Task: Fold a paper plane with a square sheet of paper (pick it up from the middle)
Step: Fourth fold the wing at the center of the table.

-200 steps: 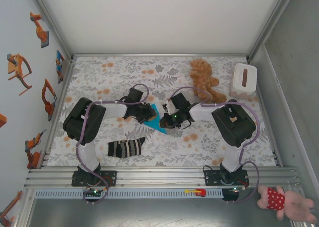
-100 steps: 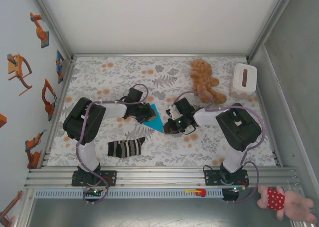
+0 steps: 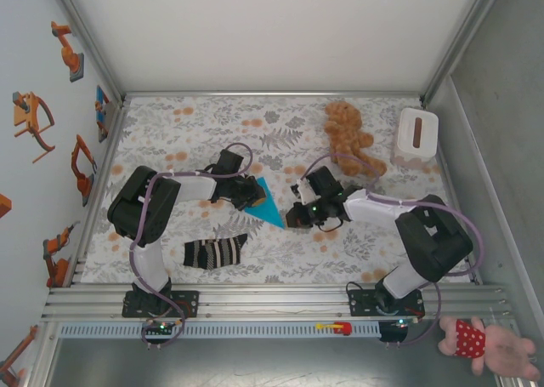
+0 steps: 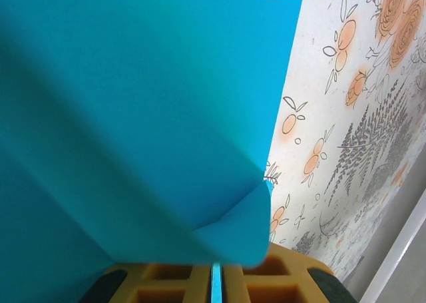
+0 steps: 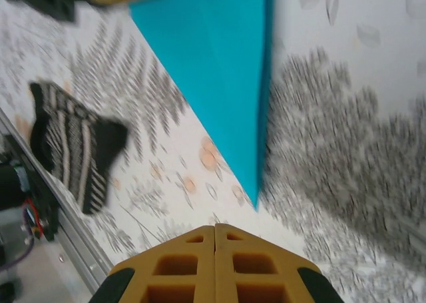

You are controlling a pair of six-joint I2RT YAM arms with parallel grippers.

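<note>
Around: sock (image 3: 215, 252) in front of the paper (image 3: 266, 207), bear (image 3: 348, 136) behind, both apart from it | Grip: my left gripper (image 3: 248, 194) pinches the paper mid-table; right gripper (image 3: 297, 216) clenched, empty | Change: right gripper has drawn back off the paper.

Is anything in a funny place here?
A pink stuffed toy in a red spotted dress lies off the flowery table, beyond the metal rail at the near right corner. One corner of the folded turquoise paper curls up too.
</note>
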